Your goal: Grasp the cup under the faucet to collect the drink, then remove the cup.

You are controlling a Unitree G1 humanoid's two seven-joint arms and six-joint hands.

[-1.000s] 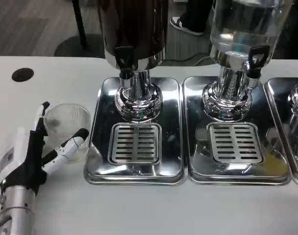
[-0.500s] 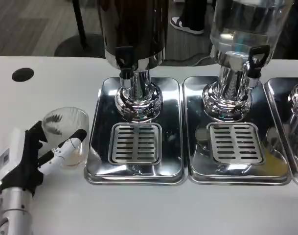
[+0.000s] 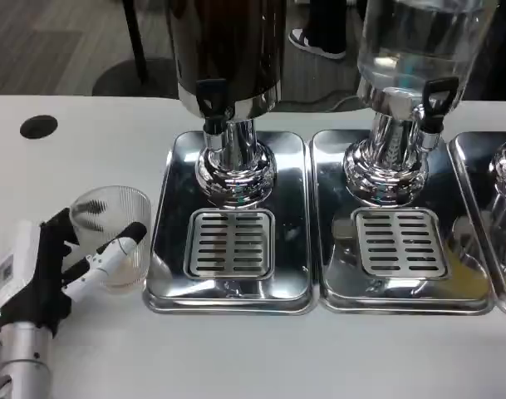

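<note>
A clear ribbed cup (image 3: 111, 226) stands upright on the white table, just left of the left steel drip tray (image 3: 174, 249). It looks empty. My left hand (image 3: 38, 274) grips it: the thumb (image 3: 120, 243) crosses the cup's front and the black fingers (image 3: 57, 226) curl against its left side. The dark dispenser's black faucet (image 3: 211, 101) hangs over the slotted grate (image 3: 230, 243), which is bare. The cup is well to the left of that faucet.
A second dispenser with a clear tank (image 3: 406, 41) and black tap (image 3: 434, 101) stands on the middle tray (image 3: 336, 274). A third tray (image 3: 485, 166) shows at the right edge. A black round hole (image 3: 38, 126) marks the table's far left.
The left hand's long fingers have curled in around the cup's left side. Hand and cup have slid slightly toward me and to the left.
</note>
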